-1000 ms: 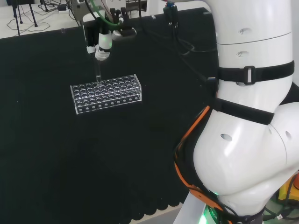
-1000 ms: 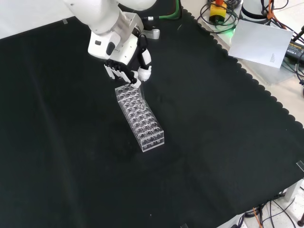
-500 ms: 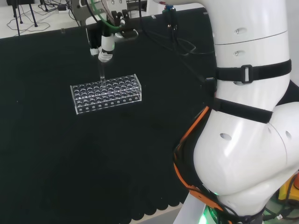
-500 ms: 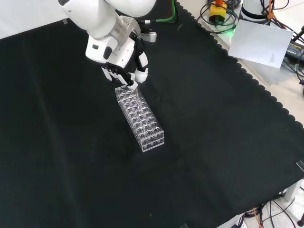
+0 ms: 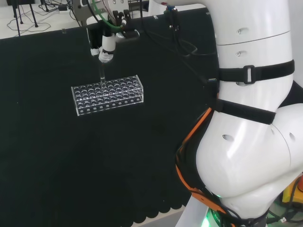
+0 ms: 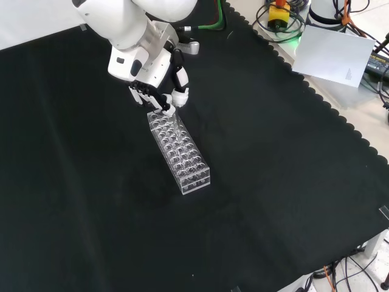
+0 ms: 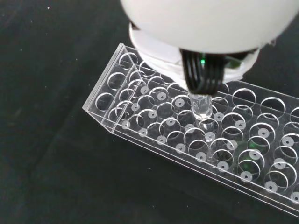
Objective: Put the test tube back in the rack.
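Fingers of the robot hand are pinched on a clear test tube, which is held upright above the far row of the clear rack. Its lower end is seen at a rack hole in the wrist view. The rack is set on the black surface.

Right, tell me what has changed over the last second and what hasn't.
The hand has hardly moved in the head view, keeping the test tube at about the same height over the rack as a second ago. In the front view it has shifted slightly down and to the left. Most of that happened early; the last half second shows little change. The hand keeps its hold on the tube, above the rack's far rows. The rack has not moved.
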